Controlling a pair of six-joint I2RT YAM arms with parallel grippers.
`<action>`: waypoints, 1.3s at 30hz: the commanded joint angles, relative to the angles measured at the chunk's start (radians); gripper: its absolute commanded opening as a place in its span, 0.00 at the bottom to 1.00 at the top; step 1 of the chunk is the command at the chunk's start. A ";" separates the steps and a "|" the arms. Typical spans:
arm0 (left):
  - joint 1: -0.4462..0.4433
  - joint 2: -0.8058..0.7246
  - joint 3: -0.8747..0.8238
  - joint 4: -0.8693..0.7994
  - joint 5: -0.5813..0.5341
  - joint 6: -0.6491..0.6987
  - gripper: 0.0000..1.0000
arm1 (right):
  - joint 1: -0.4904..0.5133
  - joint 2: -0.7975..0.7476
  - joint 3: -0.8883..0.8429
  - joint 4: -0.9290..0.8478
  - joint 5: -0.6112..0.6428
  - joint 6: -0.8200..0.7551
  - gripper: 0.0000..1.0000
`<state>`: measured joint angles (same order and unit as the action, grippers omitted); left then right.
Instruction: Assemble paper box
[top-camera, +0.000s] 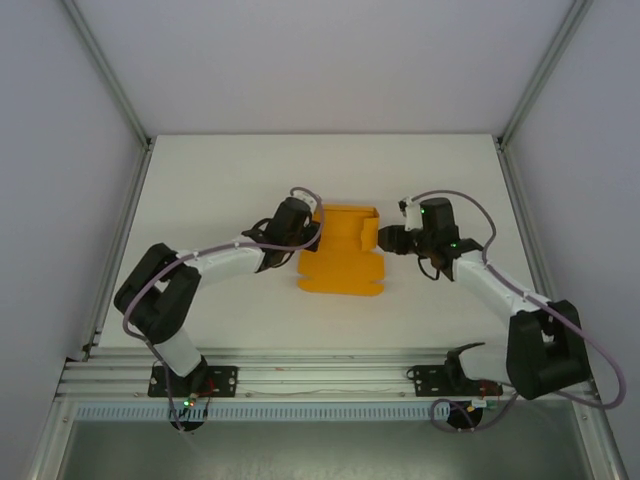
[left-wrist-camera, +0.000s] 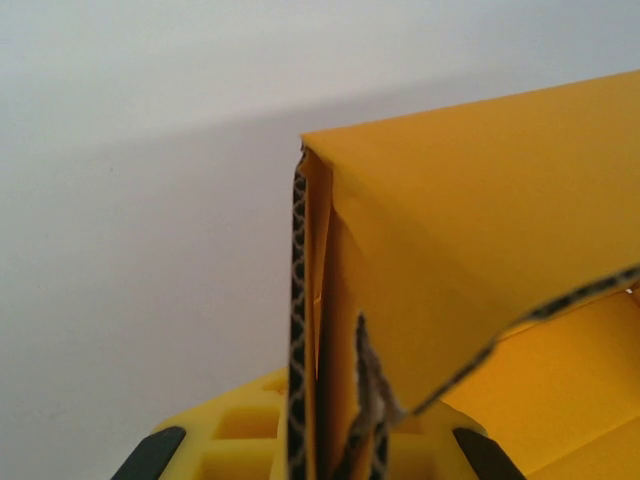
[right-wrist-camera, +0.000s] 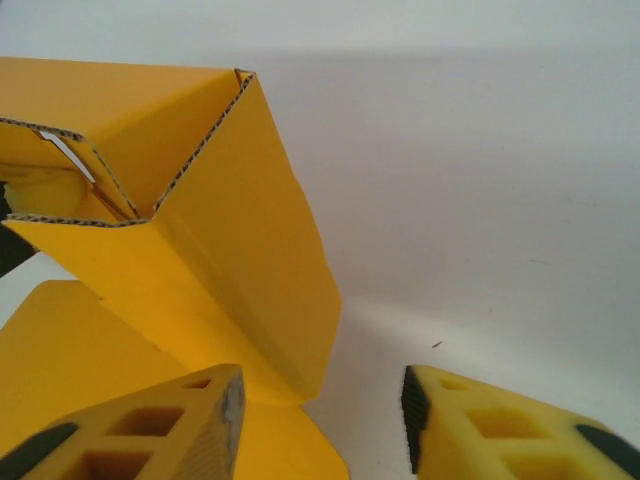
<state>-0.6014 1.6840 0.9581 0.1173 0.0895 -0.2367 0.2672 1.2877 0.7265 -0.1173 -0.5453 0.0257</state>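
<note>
Two arms flank the half-folded paper box on the worktop: left gripper, jaws pinched on its left wall; right gripper, jaws apart and empty, the right wall just left of their gap.

Robot lab cell, white table, aluminium frame

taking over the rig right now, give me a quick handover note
Left gripper: shut on the left wall of the paper box, holding that wall upright.
Right gripper: open at the box's right wall, with the card edge just left of the gap and not gripped.
Box: in the middle of the table, between the arms.
Done: walls at the far end raised.
Left: the near panel lies flat, so fold it up and close the box.
</note>
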 joint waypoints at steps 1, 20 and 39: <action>0.002 0.030 0.012 -0.013 0.000 -0.003 0.00 | -0.002 0.036 0.017 0.004 0.011 -0.006 0.39; 0.002 0.111 -0.005 -0.012 -0.032 -0.012 0.00 | -0.002 0.240 0.067 0.079 -0.146 0.042 0.38; -0.018 0.114 -0.021 -0.010 -0.080 0.003 0.00 | 0.066 0.323 0.105 0.155 -0.054 0.104 0.35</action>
<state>-0.6041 1.8042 0.9611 0.1436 0.0246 -0.2447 0.3290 1.6001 0.8005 0.0170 -0.6724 0.1051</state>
